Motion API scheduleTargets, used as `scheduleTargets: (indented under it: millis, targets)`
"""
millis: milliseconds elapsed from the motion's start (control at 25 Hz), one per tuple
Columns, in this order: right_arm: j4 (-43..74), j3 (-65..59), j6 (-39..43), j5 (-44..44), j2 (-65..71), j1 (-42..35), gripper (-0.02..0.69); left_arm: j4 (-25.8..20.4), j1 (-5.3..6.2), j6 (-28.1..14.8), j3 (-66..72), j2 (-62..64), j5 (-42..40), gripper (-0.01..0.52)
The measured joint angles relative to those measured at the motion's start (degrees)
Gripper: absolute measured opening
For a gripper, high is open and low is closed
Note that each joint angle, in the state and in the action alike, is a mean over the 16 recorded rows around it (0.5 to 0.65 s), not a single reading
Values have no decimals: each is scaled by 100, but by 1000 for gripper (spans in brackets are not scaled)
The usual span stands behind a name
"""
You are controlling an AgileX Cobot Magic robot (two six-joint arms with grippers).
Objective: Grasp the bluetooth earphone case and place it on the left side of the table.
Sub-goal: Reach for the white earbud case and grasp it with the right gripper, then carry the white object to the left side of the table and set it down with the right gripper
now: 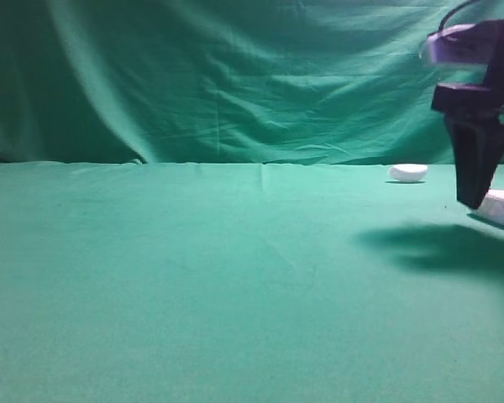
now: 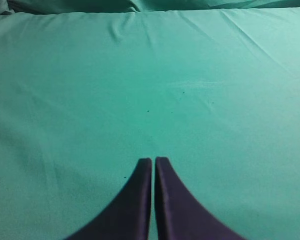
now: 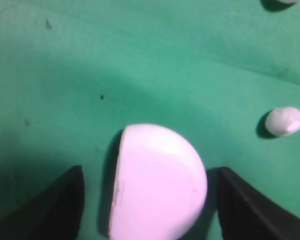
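The white, lilac-tinted bluetooth earphone case lies on the green table at the far right edge of the exterior view. My right gripper hangs over it, fingertips down beside its left end. In the right wrist view the case sits between the two open fingers, with a gap on each side. My left gripper is shut and empty over bare green cloth; it does not show in the exterior view.
A smaller flat white oval lies near the table's back edge. A single white earbud lies on the cloth to the right of the case. The green draped backdrop rises behind the table.
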State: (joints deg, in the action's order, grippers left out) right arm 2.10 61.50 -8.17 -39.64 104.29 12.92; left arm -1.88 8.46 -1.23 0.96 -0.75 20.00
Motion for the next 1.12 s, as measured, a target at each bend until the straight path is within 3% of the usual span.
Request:
scheduleTargets:
  millis: [400,760,1120]
  targets:
    - [-37,1184,12,-568,65,603,322,0,0,0,0,0,0,0]
    - [-244,3670,12,-965,932,2237,322,0,0,0,0,0,0,0]
    - [-378,5507,16,-648,2602,3646,322,0,0,0,0,0,0,0]
